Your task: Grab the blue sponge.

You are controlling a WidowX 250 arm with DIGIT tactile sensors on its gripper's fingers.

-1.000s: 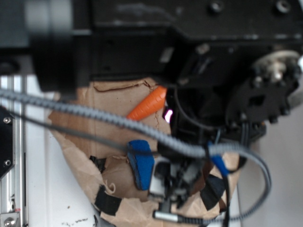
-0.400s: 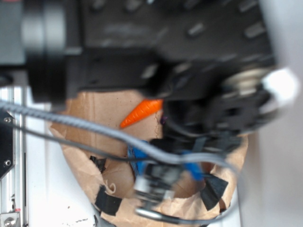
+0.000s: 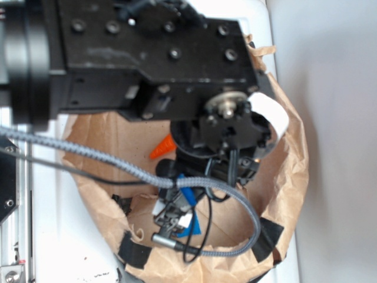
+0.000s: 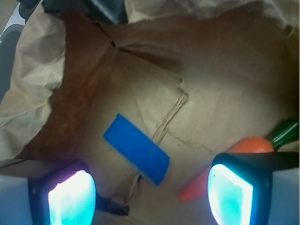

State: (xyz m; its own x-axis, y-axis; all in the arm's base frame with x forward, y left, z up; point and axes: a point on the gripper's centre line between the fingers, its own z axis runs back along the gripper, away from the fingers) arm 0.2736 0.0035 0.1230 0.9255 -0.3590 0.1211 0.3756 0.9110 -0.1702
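Observation:
The blue sponge (image 4: 136, 148) lies flat and slantwise on the brown paper floor of a bag. In the wrist view it sits between my two glowing fingers and slightly ahead of them, touching neither. My gripper (image 4: 151, 197) is open and holds nothing. In the exterior view the gripper (image 3: 174, 221) hangs inside the bag and covers most of the sponge; only a small blue patch shows beside it. An orange toy carrot (image 4: 248, 146) lies just behind my right finger.
The crumpled paper bag (image 3: 106, 141) has raised walls (image 4: 33, 79) around the floor, with black tape strips (image 3: 134, 252) on its near rim. The carrot tip (image 3: 160, 150) peeks out under the arm. A grey braided cable (image 3: 88, 154) crosses the bag.
The arm has swung and the wrist has turned, bringing the gripper over the sponge. The sponge, plainly visible one second ago in the exterior view, is now mostly covered; less of the carrot shows.

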